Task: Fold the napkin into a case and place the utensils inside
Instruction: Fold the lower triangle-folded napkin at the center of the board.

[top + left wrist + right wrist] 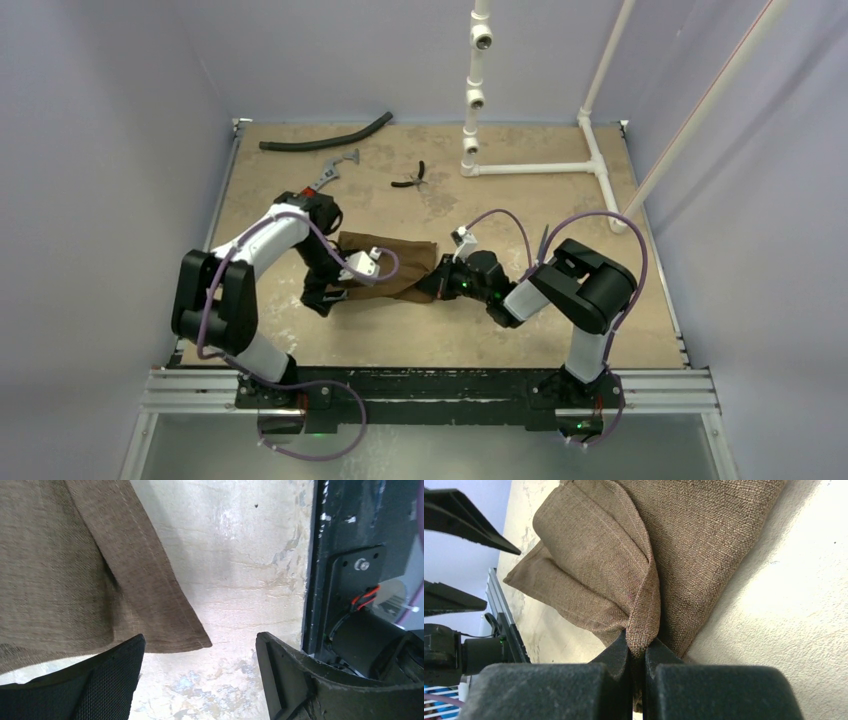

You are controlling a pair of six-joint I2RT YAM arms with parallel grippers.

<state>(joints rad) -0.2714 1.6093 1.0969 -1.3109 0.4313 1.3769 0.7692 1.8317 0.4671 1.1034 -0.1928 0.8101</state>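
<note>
- My right gripper is clenched on the napkin. A narrow ridge of the brown cloth is pinched between the fingers and stands up from the fold.
- My left gripper is released, jaws wide apart with nothing between them. One finger lies just beside the napkin's hemmed corner, above the bare desk.
- The napkin lies partly folded and bunched in the middle of the desk, between my two arms, in several overlapping layers.
- I cannot find the utensils in any view. Whether they are under the cloth or out of sight, I cannot tell.
- Risk: my right pinch holds only a thin ridge. A pull to the side could drag the whole napkin across the desk or slip the cloth out, and the fold would fall open.
- Risk: if my left gripper closes where it is, it may catch only the tip of the hem, or nothing at all.
- Risk: with the layers stacked like this, I could seize two at once and shut the mouth of the case.
- Risk: the wrench and pliers at the far side of the desk are not cutlery. Reaching for them would be a mistake.
- I can read no brand, label or writing in any view.
</note>
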